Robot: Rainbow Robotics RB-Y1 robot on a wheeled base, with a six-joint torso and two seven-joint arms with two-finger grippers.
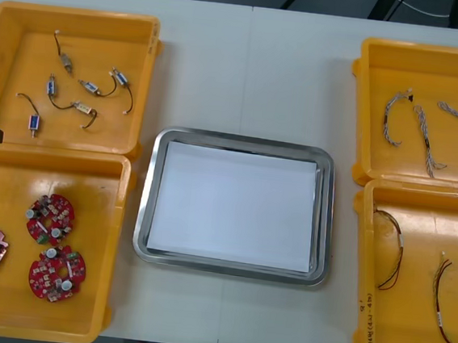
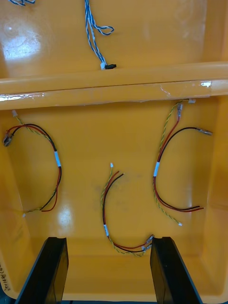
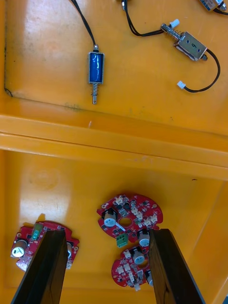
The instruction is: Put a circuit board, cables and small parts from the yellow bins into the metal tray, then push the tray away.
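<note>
**Circuit boards and claws before the first pick.** Three round red circuit boards (image 1: 50,219) lie flat in the yellow bin (image 1: 96,207) left of the metal tray (image 1: 143,212), on its near side. The tray, white inside, sits mid-desk (image 1: 246,76) and holds nothing yet. The left claw (image 3: 107,232) hangs over this bin, spread, with one board (image 3: 129,217) just past its fingertips and a second partly between them. On the tray's far left, another bin holds small metal parts (image 1: 91,87) on black leads. Right of the tray, the right claw (image 2: 108,240) hovers, likewise spread, over the near bin's red and yellow cables (image 2: 105,230). Twisted blue and white cables (image 1: 423,137) lie in the far bin.

The step in hand appears to be taking a first board. To do it well, the left claw should centre on a single board, descend straight and close across its edges. Two boards lie close together, so a finger could snag the neighbour. Because the boards lie flat, the fingertips must reach the bin floor.
</note>
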